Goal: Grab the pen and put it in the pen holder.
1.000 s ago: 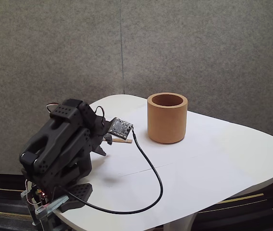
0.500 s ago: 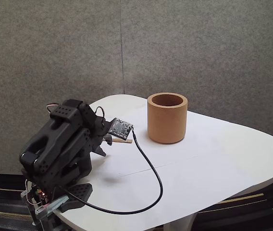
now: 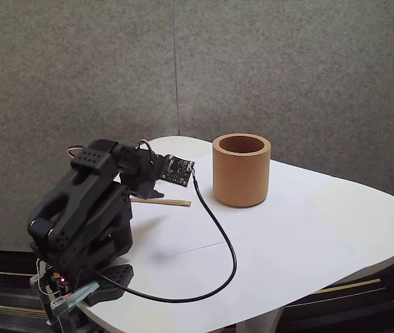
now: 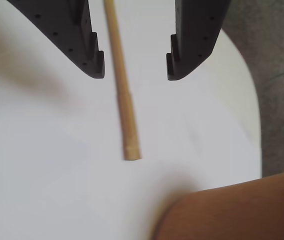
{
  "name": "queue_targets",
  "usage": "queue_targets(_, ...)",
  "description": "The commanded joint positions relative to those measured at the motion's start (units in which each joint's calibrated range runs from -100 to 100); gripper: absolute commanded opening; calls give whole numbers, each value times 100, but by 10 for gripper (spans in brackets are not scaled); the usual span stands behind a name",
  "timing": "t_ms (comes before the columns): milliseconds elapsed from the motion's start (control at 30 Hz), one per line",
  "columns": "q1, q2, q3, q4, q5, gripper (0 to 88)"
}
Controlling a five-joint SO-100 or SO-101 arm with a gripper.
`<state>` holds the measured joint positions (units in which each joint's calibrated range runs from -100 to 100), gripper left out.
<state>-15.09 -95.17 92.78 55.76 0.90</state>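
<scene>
Pen (image 4: pixel 122 95) is lying flat on the white counter (image 3: pixel 308 229), running lengthwise through the gap between the jaws (image 4: pixel 134 65), a lineup that looks set for a pinch across its width. Jaws are partly open, touching nothing. Pen holder (image 3: pixel 241 170) is standing upright near the pen's free end. Arm is crouching low from its base, wrist pitching down over the pen.

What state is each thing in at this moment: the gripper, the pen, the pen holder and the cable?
gripper: open, fingers either side of the pen, not touching it.
pen: lying flat on the table, not gripped.
pen holder: upright on the table, mouth open; no pen seen in it.
black cable: slack, looping across the table.
</scene>
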Motion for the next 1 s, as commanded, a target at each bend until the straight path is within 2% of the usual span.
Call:
queue_targets(0, -21, 13, -1155, -68, 2, 171)
queue_targets(300, -401, 323, -3014, -93, -3, 171)
queue_targets(567, -401, 3381, -4224, -68, -19, 171)
queue_targets(767, -453, 5471, -4386, -102, -688, 171)
queue_targets(967, -636, 6886, -4431, -127, -909, 171)
